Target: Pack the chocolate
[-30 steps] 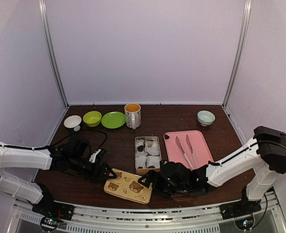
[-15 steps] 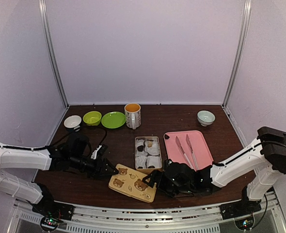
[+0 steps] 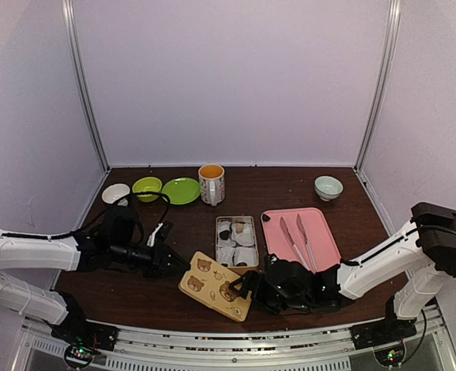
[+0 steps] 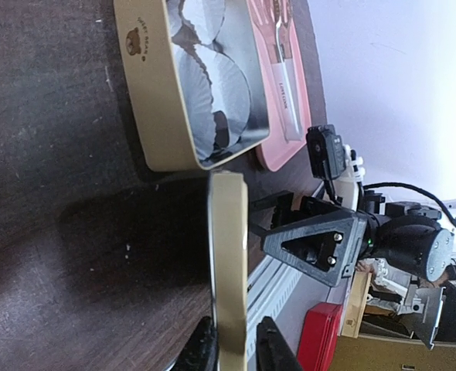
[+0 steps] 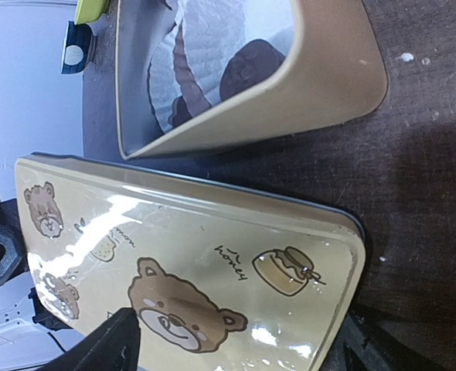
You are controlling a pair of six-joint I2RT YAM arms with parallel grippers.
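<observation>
The chocolate (image 3: 225,234) lies as dark lumps among white paper cups in the open tan tin (image 3: 217,243), and shows in both wrist views (image 4: 224,130) (image 5: 251,66). The bear-printed lid (image 3: 216,285) is tilted in front of the tin. My left gripper (image 3: 174,267) is shut on the lid's left edge. In the left wrist view the lid (image 4: 228,255) stands edge-on between the fingers (image 4: 203,352), off the table. My right gripper (image 3: 249,287) is open, its fingers (image 5: 108,344) wide apart around the lid's (image 5: 189,263) other end.
A pink tray (image 3: 327,236) with metal tongs (image 3: 299,239) lies right of the tin. Along the back stand a white bowl (image 3: 116,193), a green bowl (image 3: 147,188), a green plate (image 3: 181,190), a mug (image 3: 211,184) and a pale bowl (image 3: 328,187).
My left gripper has closed on the lid's edge and moved right. The lid has turned and risen from lying flat to tilted, closer to the tin. The right gripper has stayed wide.
</observation>
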